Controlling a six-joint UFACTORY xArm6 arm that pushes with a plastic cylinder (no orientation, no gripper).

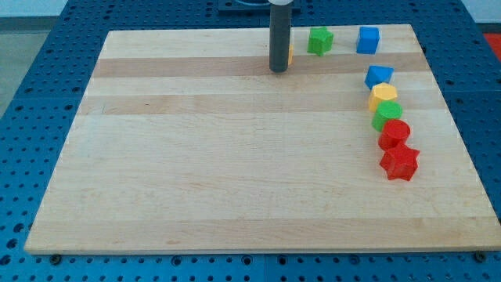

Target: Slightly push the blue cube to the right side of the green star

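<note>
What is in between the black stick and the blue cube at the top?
In the camera view, the green star sits between my tip and the blue cube. A yellow block also peeks out right beside the rod, mostly hidden.

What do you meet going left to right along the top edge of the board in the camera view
My tip, a yellow block mostly hidden behind the rod, the green star, then the blue cube.
</note>
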